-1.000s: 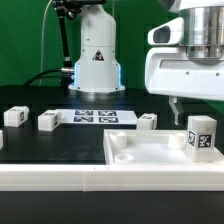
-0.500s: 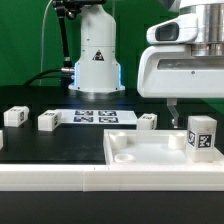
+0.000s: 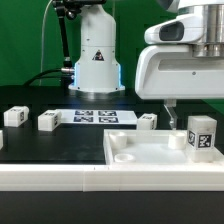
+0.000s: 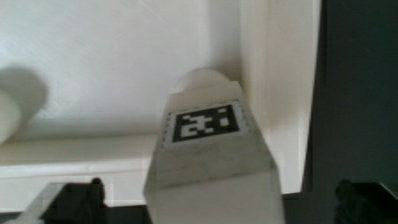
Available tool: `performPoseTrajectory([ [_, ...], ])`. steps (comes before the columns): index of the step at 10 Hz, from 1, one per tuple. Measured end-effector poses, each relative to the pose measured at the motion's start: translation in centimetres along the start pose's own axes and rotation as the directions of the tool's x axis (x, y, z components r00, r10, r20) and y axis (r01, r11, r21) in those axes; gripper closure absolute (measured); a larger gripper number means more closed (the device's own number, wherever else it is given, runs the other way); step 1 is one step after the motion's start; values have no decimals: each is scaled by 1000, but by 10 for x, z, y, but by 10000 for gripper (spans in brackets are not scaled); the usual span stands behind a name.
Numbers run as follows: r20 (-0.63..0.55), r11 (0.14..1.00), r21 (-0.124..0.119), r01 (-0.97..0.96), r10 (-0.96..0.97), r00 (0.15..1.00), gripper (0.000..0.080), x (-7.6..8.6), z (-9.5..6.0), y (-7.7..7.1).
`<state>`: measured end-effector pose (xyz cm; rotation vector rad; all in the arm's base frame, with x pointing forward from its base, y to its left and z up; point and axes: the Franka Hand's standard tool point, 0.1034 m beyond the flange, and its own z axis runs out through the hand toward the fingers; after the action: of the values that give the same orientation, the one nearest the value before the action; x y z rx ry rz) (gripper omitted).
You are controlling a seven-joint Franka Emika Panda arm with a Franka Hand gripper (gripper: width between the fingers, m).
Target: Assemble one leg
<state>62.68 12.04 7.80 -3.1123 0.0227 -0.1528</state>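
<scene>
Gripper (image 3: 171,113): spread wide, empty, hanging just above the leg (image 3: 201,136). Leg: upright at the panel's (image 3: 140,158) corner on the exterior view's right, apparently seated; tightness not visible. Spare legs (image 3: 48,121) loose on table (image 3: 40,145). Judged late stage.

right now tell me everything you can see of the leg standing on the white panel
The leg is a small white stubby block, plastic-looking, with a black-and-white square tag on its front face. It stands upright on the white panel, near the corner at the exterior view's right. The gripper hangs above and beside it, not touching. The wrist view shows another tagged face.
</scene>
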Motion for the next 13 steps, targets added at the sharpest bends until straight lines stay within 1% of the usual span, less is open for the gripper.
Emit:
performPoseTrajectory([
  [1,0,1000,0,-2,2,1000,267,0,0,0],
  [2,0,1000,0,-2,2,1000,403,0,0,0],
  [3,0,1000,0,-2,2,1000,509,0,0,0],
  [6,0,999,0,-35,35,999,509,0,0,0],
  [8,-1,967,2,-256,256,967,509,0,0,2],
  [9,-1,928,1,-373,373,928,509,0,0,3],
  [10,-1,902,1,-433,433,902,509,0,0,3],
  [11,-3,838,-3,-545,545,838,509,0,0,4],
  [12,-5,787,-4,-617,617,787,509,-1,0,4],
  [13,-7,695,-4,-719,718,696,509,-1,0,4],
])
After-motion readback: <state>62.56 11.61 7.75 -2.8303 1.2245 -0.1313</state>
